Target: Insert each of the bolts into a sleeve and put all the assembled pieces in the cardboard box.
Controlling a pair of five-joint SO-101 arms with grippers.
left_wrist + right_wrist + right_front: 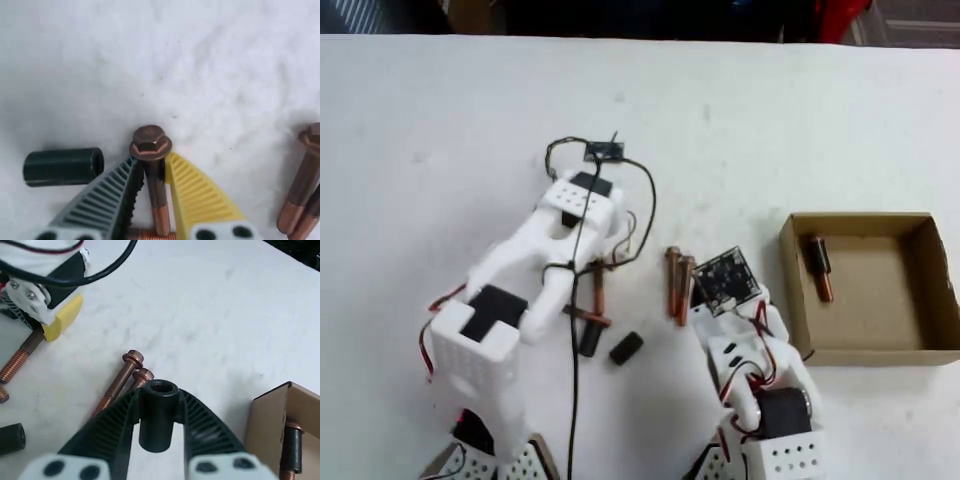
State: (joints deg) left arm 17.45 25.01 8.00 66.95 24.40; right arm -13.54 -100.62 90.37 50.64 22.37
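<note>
Now the left end effector is gripping a bolt, the right end effector a sleeve; aligning shank and bore squarely is likely mattering most.

So, one copper-coloured hex-head bolt is pinched by its shank in the left gripper, head poking out past the tips. A short black cylindrical sleeve sits clamped in the right gripper, open bore facing outward. Two more bolts lie side by side on the white table, with two loose sleeves near them. The open brown cardboard box has one assembled bolt-and-sleeve lying inside.
</note>
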